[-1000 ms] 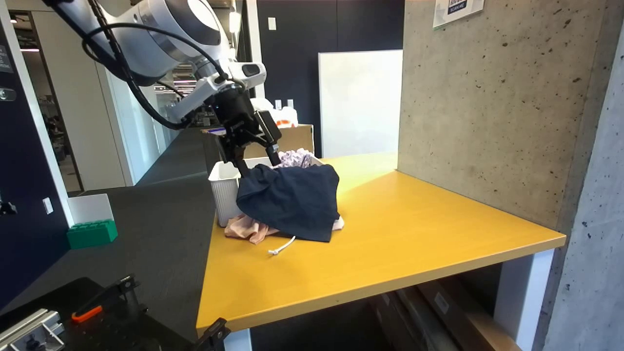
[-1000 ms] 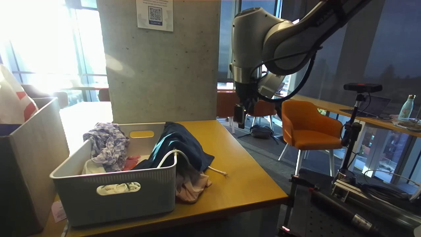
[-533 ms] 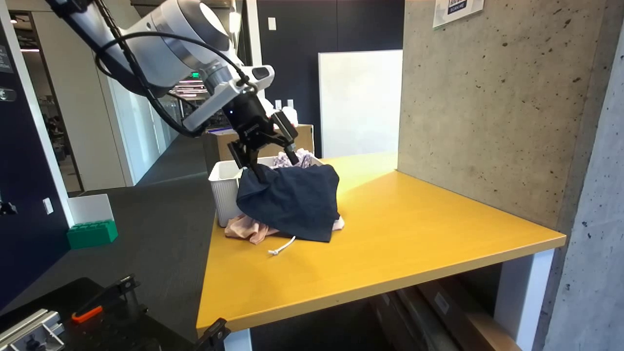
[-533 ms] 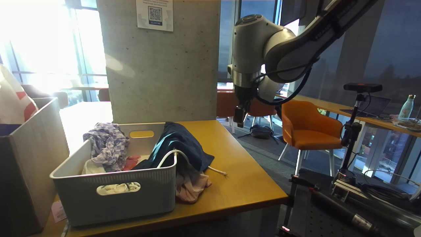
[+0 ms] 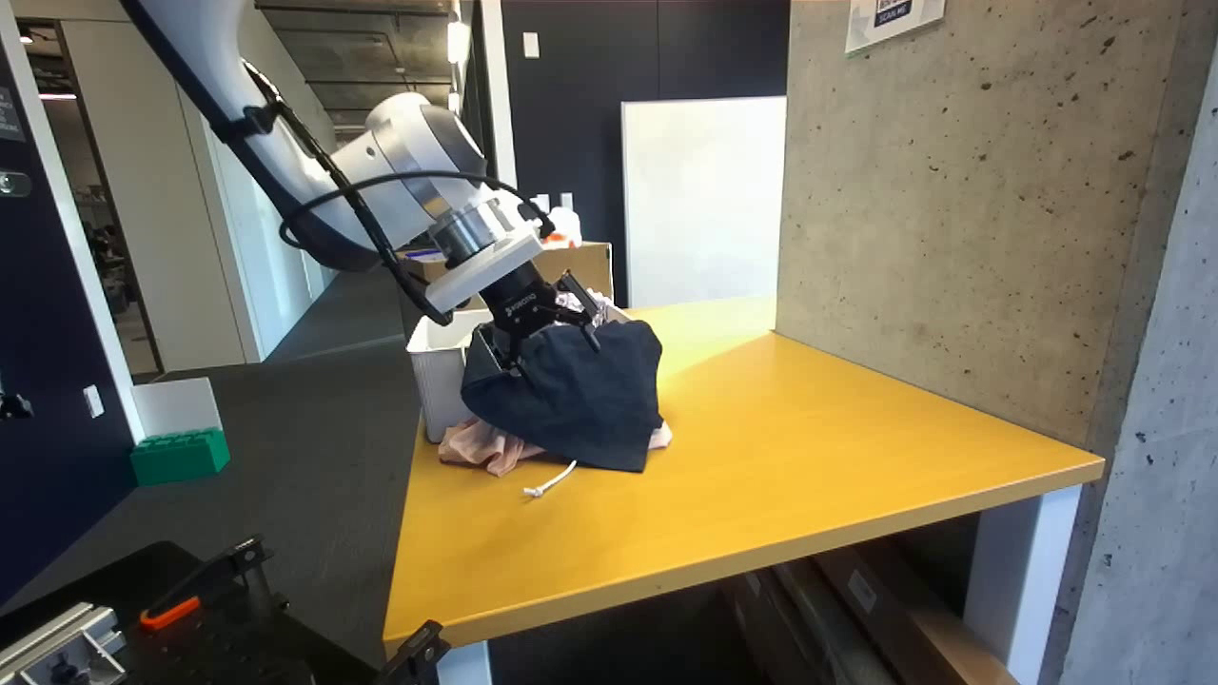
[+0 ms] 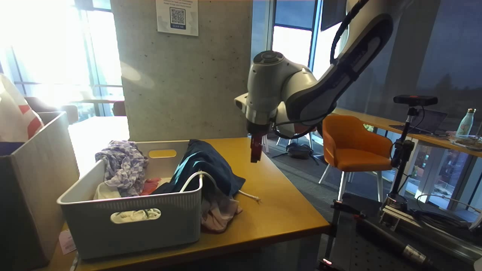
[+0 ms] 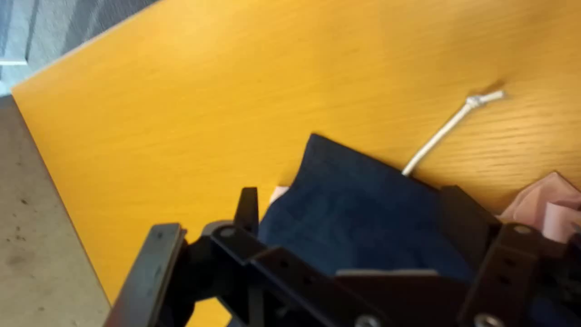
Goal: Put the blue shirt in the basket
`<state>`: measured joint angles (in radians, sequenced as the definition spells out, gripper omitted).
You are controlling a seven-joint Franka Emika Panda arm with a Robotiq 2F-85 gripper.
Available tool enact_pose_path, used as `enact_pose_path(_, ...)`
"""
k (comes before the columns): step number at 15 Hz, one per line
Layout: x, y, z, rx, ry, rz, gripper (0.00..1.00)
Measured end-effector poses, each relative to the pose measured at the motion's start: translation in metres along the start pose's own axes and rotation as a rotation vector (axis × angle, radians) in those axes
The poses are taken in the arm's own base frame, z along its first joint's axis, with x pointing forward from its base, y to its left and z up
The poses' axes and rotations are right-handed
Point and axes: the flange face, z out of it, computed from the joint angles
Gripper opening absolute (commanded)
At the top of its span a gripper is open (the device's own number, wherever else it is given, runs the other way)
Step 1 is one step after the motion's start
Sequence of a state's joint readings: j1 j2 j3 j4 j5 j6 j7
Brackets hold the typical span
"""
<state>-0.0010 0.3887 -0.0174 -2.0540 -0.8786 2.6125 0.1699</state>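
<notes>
The dark blue shirt [image 5: 595,409] drapes over the rim of the grey-white basket [image 6: 131,235]. Part lies inside and part hangs outside onto the table, as an exterior view shows [image 6: 214,165]. A white knotted cord [image 6: 248,195] sticks out from under it. My gripper [image 5: 554,357] is open and empty, tilted down. In an exterior view the gripper [image 6: 255,160] hangs above the table beside the shirt, apart from it. In the wrist view the shirt [image 7: 358,213] shows between and beyond the spread fingers [image 7: 352,193].
Pink cloth [image 6: 220,212] lies under the shirt, outside the basket. A purple checked cloth [image 6: 126,165] and other clothes are in the basket. A cardboard box [image 6: 41,180] stands behind the basket. A concrete pillar [image 5: 971,209] borders the yellow table [image 5: 809,457].
My arm and gripper have moved lower and closer to the shirt and basket. The gripper has stayed open. The shirt, basket and other clothes have not moved.
</notes>
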Motion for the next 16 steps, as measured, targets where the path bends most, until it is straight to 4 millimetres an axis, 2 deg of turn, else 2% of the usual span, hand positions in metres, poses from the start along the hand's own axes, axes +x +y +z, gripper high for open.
enact_pose_path(5, 0.081, -0.060, -0.007, 0.002, 0.102, -0.258, 1.00)
enact_pose_path(7, 0.097, -0.069, -0.012, -0.003, 0.140, -0.325, 1.00)
enact_pose_path(10, 0.102, -0.066, -0.013, -0.005, 0.188, -0.379, 1.00)
enact_pose_path(11, 0.102, -0.063, -0.013, -0.005, 0.201, -0.389, 0.96)
enact_pose_path(12, 0.101, -0.059, -0.012, -0.005, 0.212, -0.396, 0.74)
enact_pose_path(14, 0.098, -0.051, -0.008, -0.003, 0.227, -0.407, 0.71)
enact_pose_path(16, 0.096, -0.043, -0.002, 0.003, 0.229, -0.413, 0.55)
